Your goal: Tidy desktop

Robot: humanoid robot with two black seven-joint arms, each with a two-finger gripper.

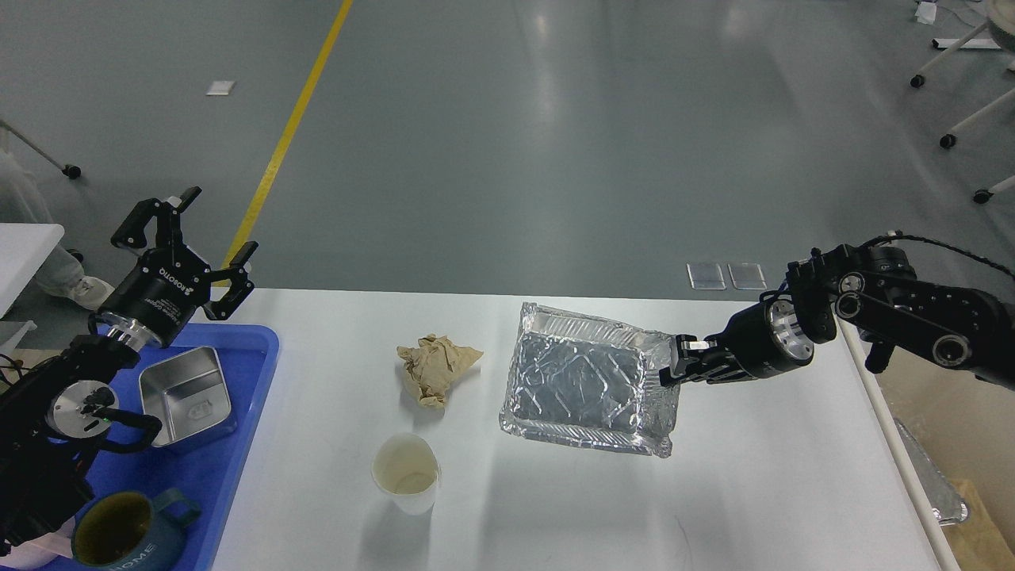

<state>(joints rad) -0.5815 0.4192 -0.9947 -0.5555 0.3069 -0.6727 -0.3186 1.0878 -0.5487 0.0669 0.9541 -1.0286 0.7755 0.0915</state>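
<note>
The white desktop [753, 484] fills the lower half of the head view. A crumpled silver foil tray [583, 381] hangs tilted just above its middle, and my right gripper [680, 361] is shut on the tray's right rim. Left of the tray lies a crumpled brown paper ball [434, 366]. A small white paper cup [406, 473] stands upright in front of the paper. My left gripper [208, 236] is raised above the desktop's far left corner, open and holding nothing.
A blue plastic tray [230, 460] at the left edge holds a square metal tin [186, 394] and a dark blue mug [127, 529]. A foil-lined bin [940, 484] sits below the desktop's right edge. Beyond the far edge is grey floor with a yellow line [289, 127].
</note>
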